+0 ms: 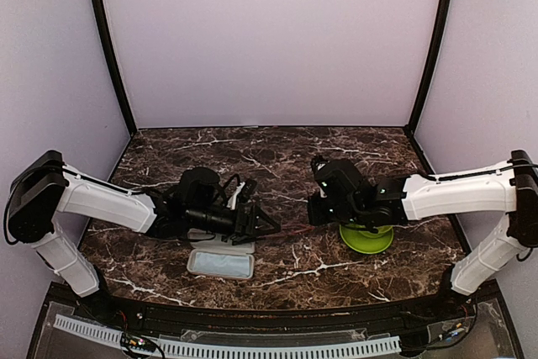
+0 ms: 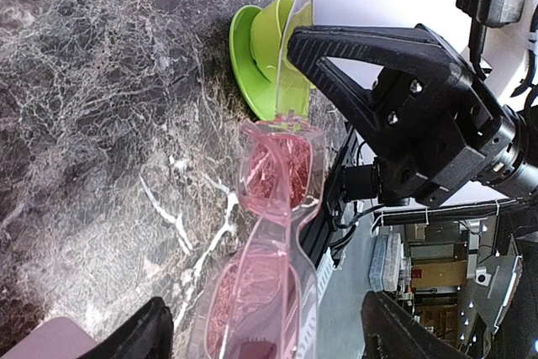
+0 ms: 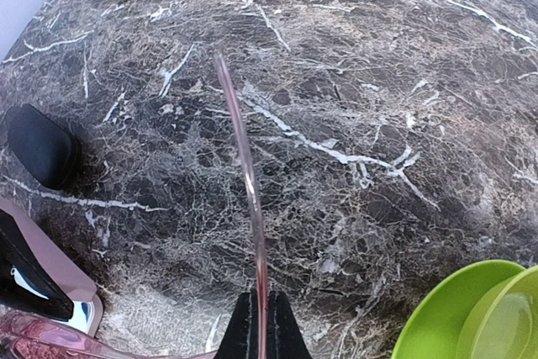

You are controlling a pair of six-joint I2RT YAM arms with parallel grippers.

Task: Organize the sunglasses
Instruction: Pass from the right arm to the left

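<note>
The right gripper point(image 3: 257, 308) sits closest to the lens, its two black fingers pinched tight on the thin translucent temple of the red-pink sunglasses point(image 2: 273, 178); that temple runs straight away from the fingertips, above the stone.

The dark marble table point(image 1: 277, 157) with white veining fills the floor of a pale-walled booth; the left arm point(image 1: 101, 199) reaches in from the left and the right arm point(image 1: 458, 191) from the right, their wrists near each other over the middle of the table; a lime-green dish point(image 1: 367, 241), showing two nested rims, lies under the right wrist; a pale oblong case point(image 1: 220, 263) lies open at the near edge, just in front of the left wrist; a black finger of the left gripper, with a rounded end, hangs above the marble beyond that case.

The sunglasses hang between the two wrists, clear of the table, lenses towards the left arm; the left gripper point(image 1: 267, 225) has its fingers point(image 2: 143, 334) spread on either side of the front frame; whether they press on the frame I cannot tell.
</note>
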